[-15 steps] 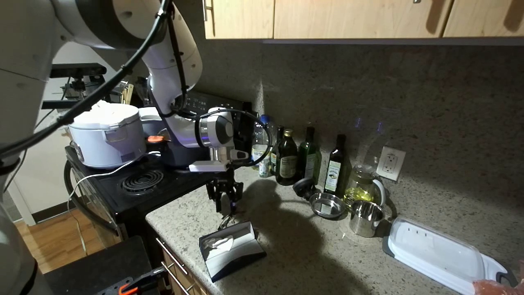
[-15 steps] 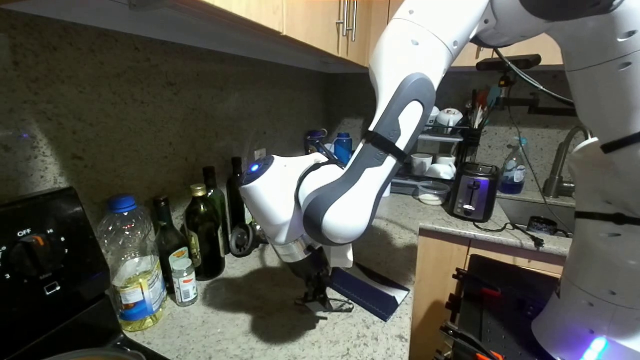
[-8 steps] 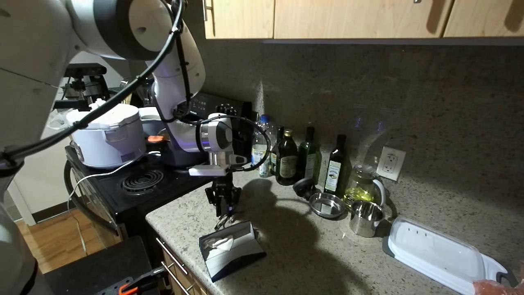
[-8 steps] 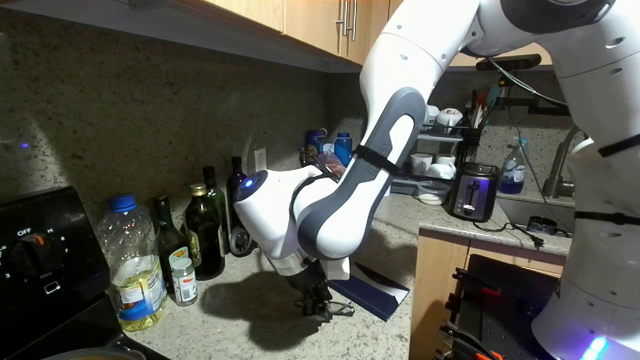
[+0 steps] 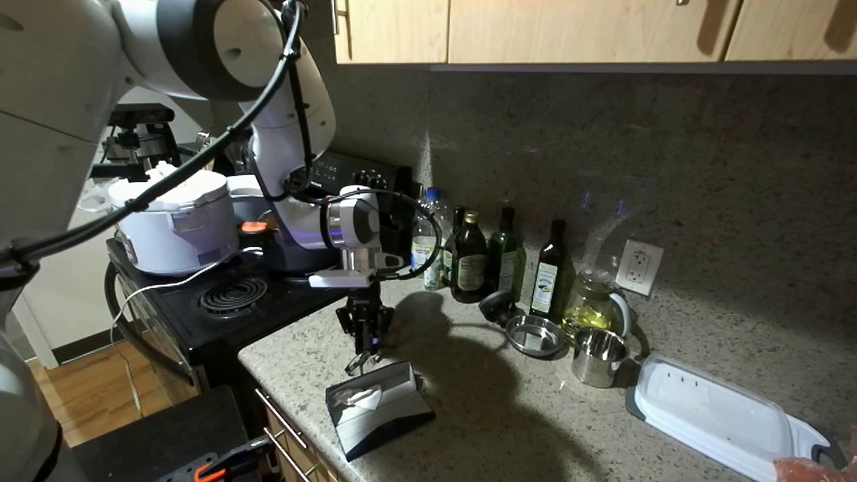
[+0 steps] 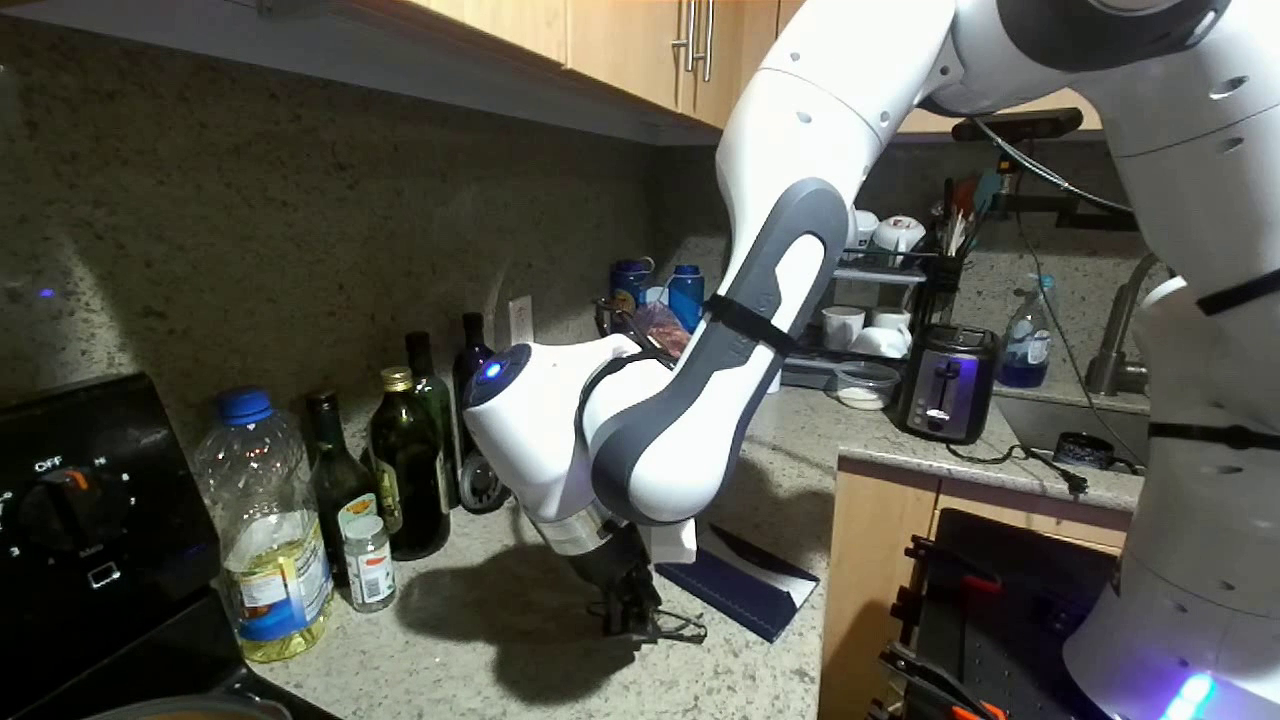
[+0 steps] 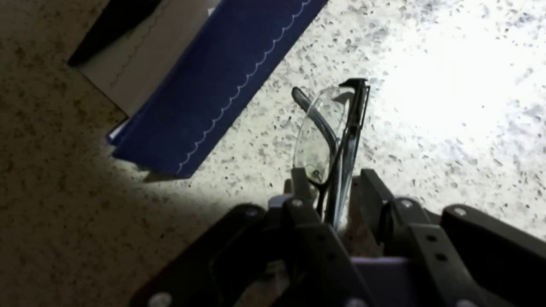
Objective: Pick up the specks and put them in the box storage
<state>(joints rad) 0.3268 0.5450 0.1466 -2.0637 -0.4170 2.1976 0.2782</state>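
Observation:
The specks are dark-framed glasses (image 7: 357,111) with clear lenses, lying folded on the counter. They also show in both exterior views (image 5: 357,365) (image 6: 688,627). My gripper (image 7: 334,177) is low over the counter, its fingers partly closed on either side of the glasses. In the wrist view a gap shows between the glasses and the right finger. The gripper also shows in both exterior views (image 5: 365,349) (image 6: 632,630). The box storage, a dark blue case (image 7: 222,89) with a pale inside, stands open beside the glasses (image 5: 385,408) (image 6: 735,590). Part of the glasses is hidden by the fingers.
Several bottles (image 5: 471,261) stand along the back wall. A metal dish (image 5: 534,336), a metal cup (image 5: 598,358) and a white tray (image 5: 716,415) are farther along the counter. The stove (image 5: 234,294) borders the counter, whose front edge is near the case.
The gripper has moved down to the glasses, and its fingers have come closer together around them. The glasses look slightly shifted. The case has not moved.

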